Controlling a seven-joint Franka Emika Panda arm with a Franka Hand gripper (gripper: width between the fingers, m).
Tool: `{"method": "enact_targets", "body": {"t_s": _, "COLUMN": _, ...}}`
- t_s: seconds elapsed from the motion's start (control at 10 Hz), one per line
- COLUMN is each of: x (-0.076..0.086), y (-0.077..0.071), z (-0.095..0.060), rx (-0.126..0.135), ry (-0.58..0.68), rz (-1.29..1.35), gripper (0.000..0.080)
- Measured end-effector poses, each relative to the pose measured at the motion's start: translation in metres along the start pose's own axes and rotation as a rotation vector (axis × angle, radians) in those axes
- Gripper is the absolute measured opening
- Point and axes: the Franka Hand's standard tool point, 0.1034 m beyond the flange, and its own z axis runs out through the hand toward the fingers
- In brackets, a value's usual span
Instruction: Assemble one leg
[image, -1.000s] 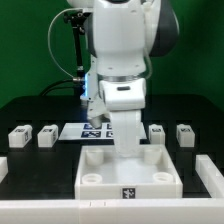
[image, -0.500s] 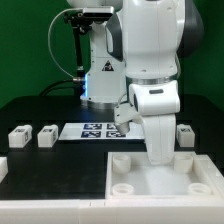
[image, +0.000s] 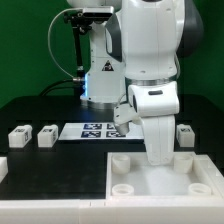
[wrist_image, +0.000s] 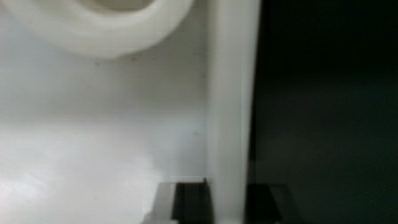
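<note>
The large white tray (image: 160, 202) with round corner sockets lies at the front on the exterior view's right. My gripper (image: 160, 158) reaches down onto its far wall. In the wrist view my gripper (wrist_image: 228, 205) has one dark finger on each side of the tray's upright wall (wrist_image: 231, 100), pressed against it. One round socket (wrist_image: 125, 20) shows on the tray's floor. Two small white legs (image: 18, 135) (image: 46, 136) with marker tags stand on the exterior view's left. Another leg (image: 185, 134) stands on its right, just right of the arm.
The marker board (image: 96, 130) lies behind the tray near the middle. A white piece (image: 3, 168) sits at the exterior view's left edge. The black table has a white front rim (image: 50, 212).
Between one second and half a second ago the arm and the tray shifted together toward the exterior view's right. Since then nothing has moved.
</note>
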Motion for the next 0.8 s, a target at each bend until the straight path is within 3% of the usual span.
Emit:
{"method": "enact_targets", "body": {"t_s": 0.2, "x": -0.0004, "y": -0.0001, "z": 0.0001, "rx": 0.000, "ry": 0.000, "rz": 0.001, "gripper": 0.0359}}
{"method": "enact_targets", "body": {"t_s": 0.3, "x": -0.0005, "y": -0.0001, "z": 0.0001, "rx": 0.000, "ry": 0.000, "rz": 0.001, "gripper": 0.0359}}
{"method": "enact_targets", "body": {"t_s": 0.4, "x": -0.0007, "y": -0.0002, "z": 0.0001, "rx": 0.000, "ry": 0.000, "rz": 0.001, "gripper": 0.0541}}
{"method": "enact_targets", "body": {"t_s": 0.5, "x": -0.0008, "y": -0.0002, "z": 0.0001, "rx": 0.000, "ry": 0.000, "rz": 0.001, "gripper": 0.0615}}
{"method": "enact_targets", "body": {"t_s": 0.8, "x": -0.0011, "y": -0.0002, "z": 0.0002, "rx": 0.001, "ry": 0.000, "rz": 0.002, "gripper": 0.0648}}
